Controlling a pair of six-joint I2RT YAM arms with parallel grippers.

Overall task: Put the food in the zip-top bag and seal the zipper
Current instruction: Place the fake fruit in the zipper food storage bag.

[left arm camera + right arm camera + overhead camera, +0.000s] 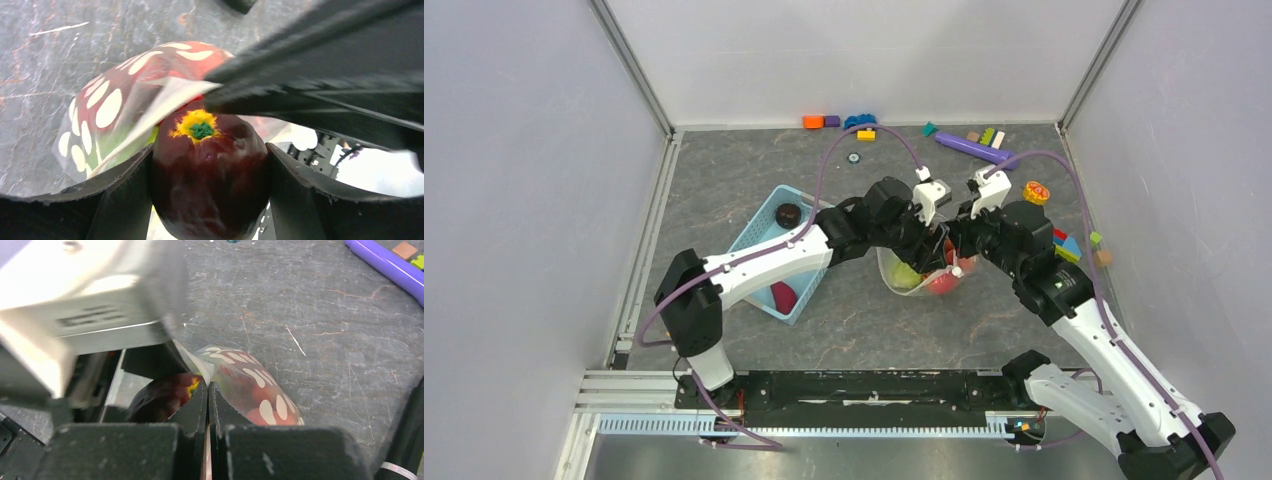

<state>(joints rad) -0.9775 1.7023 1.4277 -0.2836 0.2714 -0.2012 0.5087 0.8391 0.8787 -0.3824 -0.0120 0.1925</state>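
Maroon fruit sits clamped in your left gripper; at its 12 o'clock, your right gripper pinches the zip-top bag.

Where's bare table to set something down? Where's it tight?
Bare: table strip between bag and near edge; far-left corner behind basket. Tight: around the bag, back-wall blocks, purple pen, right-side blocks.

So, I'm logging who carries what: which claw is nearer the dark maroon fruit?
Left. The left claw grips the dark maroon fruit on both sides; the right claw sits just beside it, pinched shut on the dotted bag at its edge.
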